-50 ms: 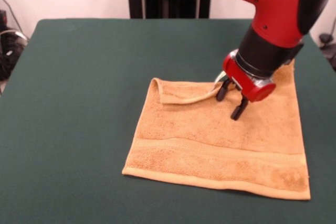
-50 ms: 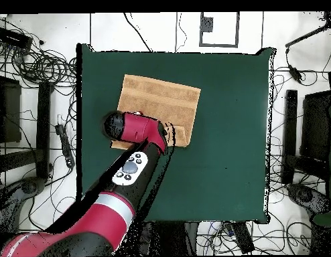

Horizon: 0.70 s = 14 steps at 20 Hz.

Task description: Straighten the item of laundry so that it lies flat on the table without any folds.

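Note:
The golden-orange item of laundry [image 1: 210, 140] lies spread on the green table [image 1: 79, 77], right of centre. Its far edge is turned over onto itself: a narrow folded strip [image 1: 181, 96] runs from the far left corner toward the gripper. The near border band lies flat. My gripper [image 1: 231, 102] hangs just over the towel's far middle, open, with one fingertip [image 1: 222, 93] at the end of the folded strip and the other [image 1: 239, 111] over flat cloth. From overhead, the towel [image 2: 161, 97] shows beyond the arm [image 2: 138, 130], which hides most of the gripper and part of the fold.
Bare green table [image 2: 228, 147] surrounds the towel on every side, widest to the left in the front view. Cables and stands [image 2: 34, 67] lie on the floor around the table.

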### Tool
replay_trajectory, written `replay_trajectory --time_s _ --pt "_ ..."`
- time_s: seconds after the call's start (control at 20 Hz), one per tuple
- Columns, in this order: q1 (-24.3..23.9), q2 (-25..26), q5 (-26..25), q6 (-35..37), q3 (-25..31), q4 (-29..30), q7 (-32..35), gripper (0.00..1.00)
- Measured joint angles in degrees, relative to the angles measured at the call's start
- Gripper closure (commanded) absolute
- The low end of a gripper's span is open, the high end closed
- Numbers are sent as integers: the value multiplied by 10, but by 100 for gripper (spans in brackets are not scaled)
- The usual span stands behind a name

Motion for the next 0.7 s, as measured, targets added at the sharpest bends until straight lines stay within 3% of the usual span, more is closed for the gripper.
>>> replay_trajectory --time_s 0.7 --pt "5 0 -24 0 -4 0 0 0"
